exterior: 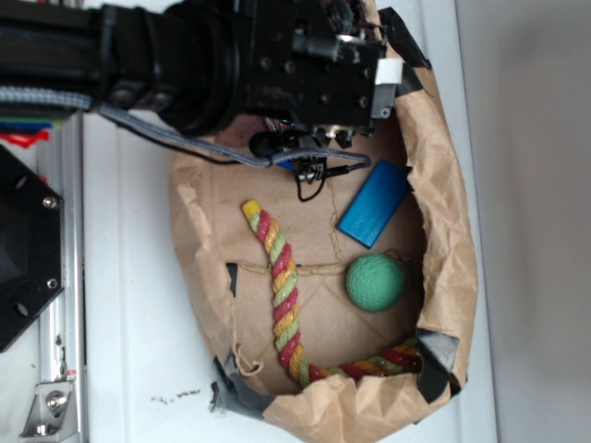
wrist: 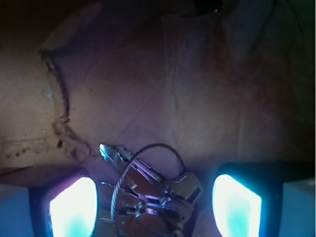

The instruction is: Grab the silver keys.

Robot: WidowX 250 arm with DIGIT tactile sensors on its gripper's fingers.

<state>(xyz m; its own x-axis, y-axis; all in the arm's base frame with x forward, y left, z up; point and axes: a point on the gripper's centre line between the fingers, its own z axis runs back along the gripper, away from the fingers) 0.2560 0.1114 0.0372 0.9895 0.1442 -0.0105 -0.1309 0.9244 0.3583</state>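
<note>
Silver keys [wrist: 148, 190] on thin wire ring, lying on brown paper bin [exterior: 443, 185] floor, directly between spread fingers [wrist: 74, 207] of gripper [wrist: 154, 205], jaws wide and not touching keys, blue block [exterior: 374, 203], green ball [exterior: 375, 282] and rope [exterior: 282, 295] elsewhere in bin

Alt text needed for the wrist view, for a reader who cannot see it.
A bunch of silver keys on a thin wire ring lies on crumpled brown paper, directly between the two glowing fingertips of the open gripper. Neither fingertip visibly touches the keys.
</note>
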